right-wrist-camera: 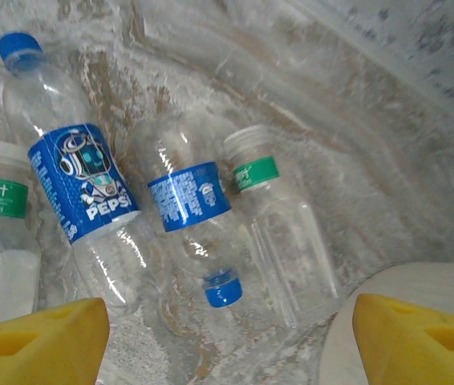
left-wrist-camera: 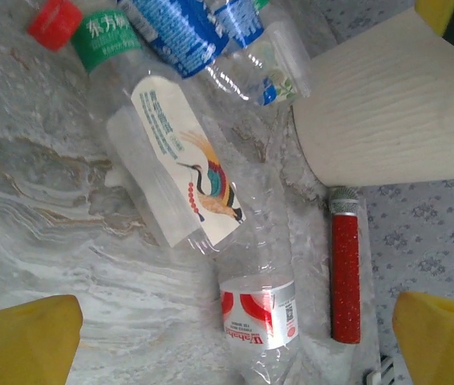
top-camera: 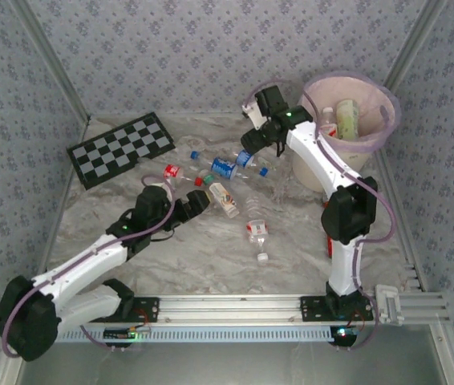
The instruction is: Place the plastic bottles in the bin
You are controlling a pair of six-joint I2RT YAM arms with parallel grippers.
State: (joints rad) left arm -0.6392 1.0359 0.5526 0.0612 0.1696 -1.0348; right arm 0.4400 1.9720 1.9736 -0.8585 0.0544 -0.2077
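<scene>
Along the far left edge of the surface lies a checkerboard (top-camera: 119,150); a red cylinder (left-wrist-camera: 345,277) rests beside the bin (left-wrist-camera: 395,104) in the far right corner. Clear bottles (top-camera: 224,168) with blue, green and red labels litter the middle, with the left pincer (left-wrist-camera: 231,341) and right pincer (right-wrist-camera: 229,341) both spread wide over them.

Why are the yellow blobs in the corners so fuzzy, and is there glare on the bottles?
Left wrist view: the left fingertips, close to the lens, blur, while the crane-label bottle is sharp. Right wrist view: equally soft right fingertips; white glints streak the Pepsi bottle. Top external view: soft even light, faint shadows.
</scene>
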